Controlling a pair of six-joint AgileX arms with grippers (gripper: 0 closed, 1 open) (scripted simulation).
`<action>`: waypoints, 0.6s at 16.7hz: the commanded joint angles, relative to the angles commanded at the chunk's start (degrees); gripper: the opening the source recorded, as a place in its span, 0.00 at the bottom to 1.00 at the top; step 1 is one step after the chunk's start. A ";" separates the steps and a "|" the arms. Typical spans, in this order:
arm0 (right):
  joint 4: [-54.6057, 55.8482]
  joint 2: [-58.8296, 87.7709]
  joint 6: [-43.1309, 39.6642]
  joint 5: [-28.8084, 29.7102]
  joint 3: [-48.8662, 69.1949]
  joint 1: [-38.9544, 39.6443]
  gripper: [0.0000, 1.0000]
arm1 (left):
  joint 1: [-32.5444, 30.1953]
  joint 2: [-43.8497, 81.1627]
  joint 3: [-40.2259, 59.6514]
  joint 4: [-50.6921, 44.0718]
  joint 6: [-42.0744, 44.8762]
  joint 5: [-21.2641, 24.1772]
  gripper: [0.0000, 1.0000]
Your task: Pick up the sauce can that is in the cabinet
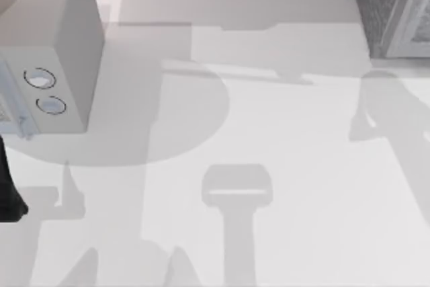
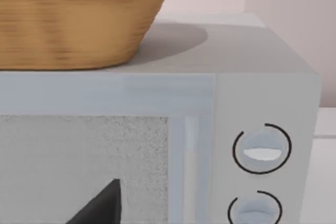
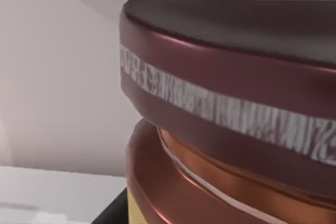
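The sauce can (image 3: 231, 103) is very close in the right wrist view, with a coppery-brown top, a dark red rim band carrying a pale stripe, and a coppery body below. Pale walls stand behind it. A dark sliver of my right gripper (image 3: 111, 214) shows beside the can's lower part. Whether it touches the can, I cannot tell. The cabinet (image 1: 390, 5), dark grey and speckled with a lighter framed front, sits at the table's far right corner. My left arm (image 1: 8, 193) is at the table's left edge, and my left gripper (image 2: 100, 208) faces the pale box's front.
A smooth pale grey box (image 1: 64, 52) with two round dials (image 2: 261, 148) stands at the far left. A woven basket (image 2: 73, 19) sits on top of it. Arm shadows cross the white table (image 1: 282, 119).
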 joint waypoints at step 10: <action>18.66 -37.05 -1.31 -5.89 -52.07 -12.16 0.00 | 0.00 0.00 0.00 0.00 0.00 0.00 1.00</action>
